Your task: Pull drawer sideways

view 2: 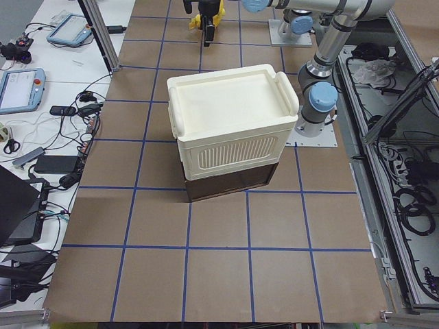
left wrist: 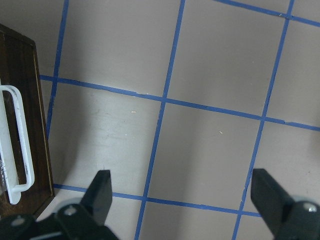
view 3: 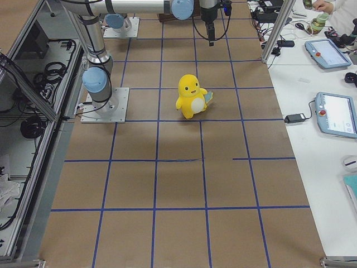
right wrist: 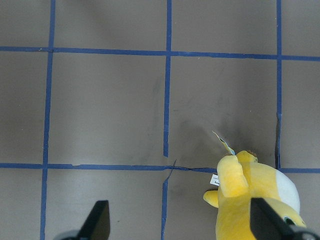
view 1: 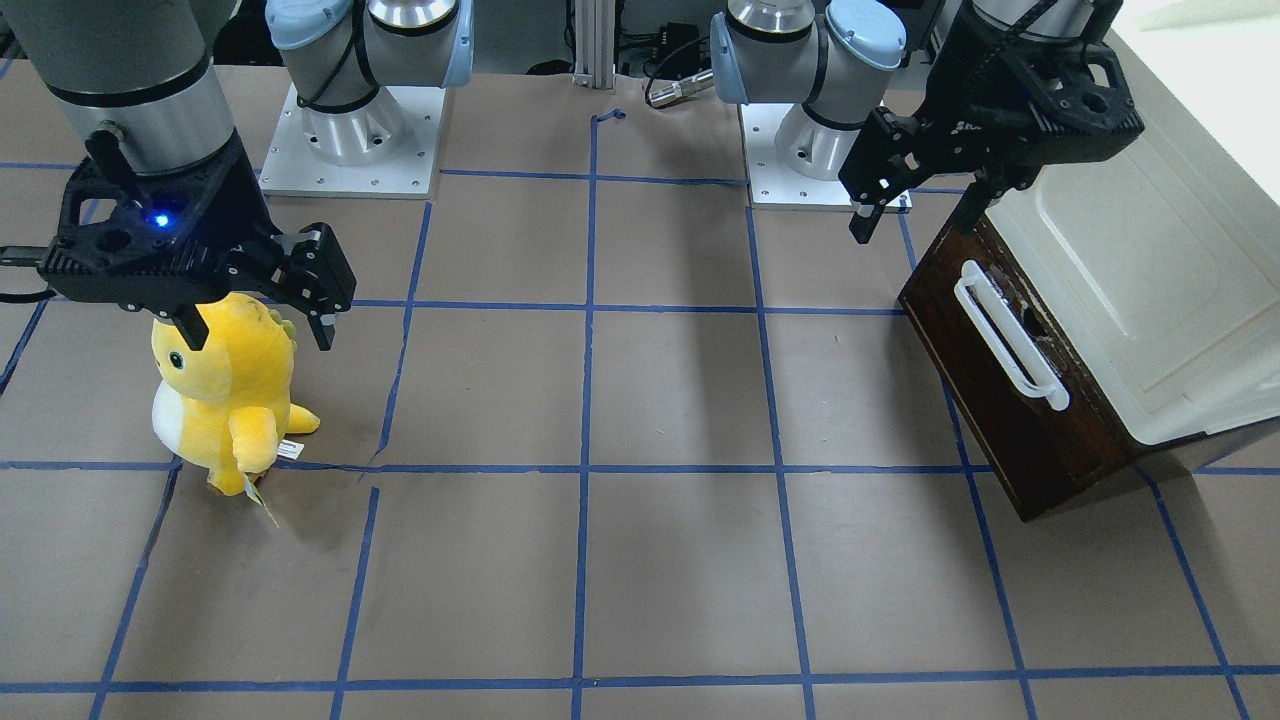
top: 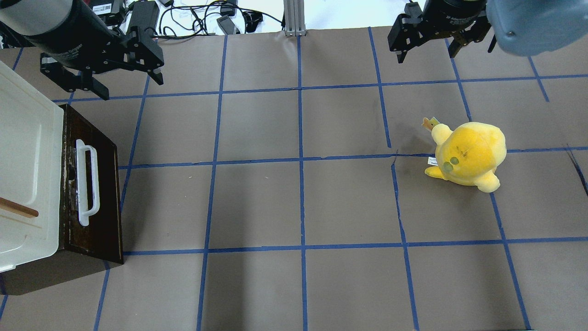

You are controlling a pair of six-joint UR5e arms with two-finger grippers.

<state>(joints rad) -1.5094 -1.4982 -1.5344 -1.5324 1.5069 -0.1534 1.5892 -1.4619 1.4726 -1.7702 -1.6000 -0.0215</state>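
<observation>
- Yellow plush toy (top: 468, 154): upright on bench (top: 298, 202), robot's right half; white belly; paper tag (top: 431, 122) at its side.
- Bench: brown paper cover, blue tape grid (top: 301, 161).
- Dark brown cabinet body (view 2: 230, 116) with cream-white top: left end of bench; white handle (top: 18, 209) on front.
- Teach pendants (view 3: 337, 114): on white side table (view 3: 312, 167), far side of bench.

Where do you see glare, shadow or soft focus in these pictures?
Front-facing view: the top right corner is burnt out to white; soft shadows cross the table. Overhead view: the right arm's blue joint cap, close to the lens, looks blurred. Left wrist view: the drawer is sharp.
</observation>
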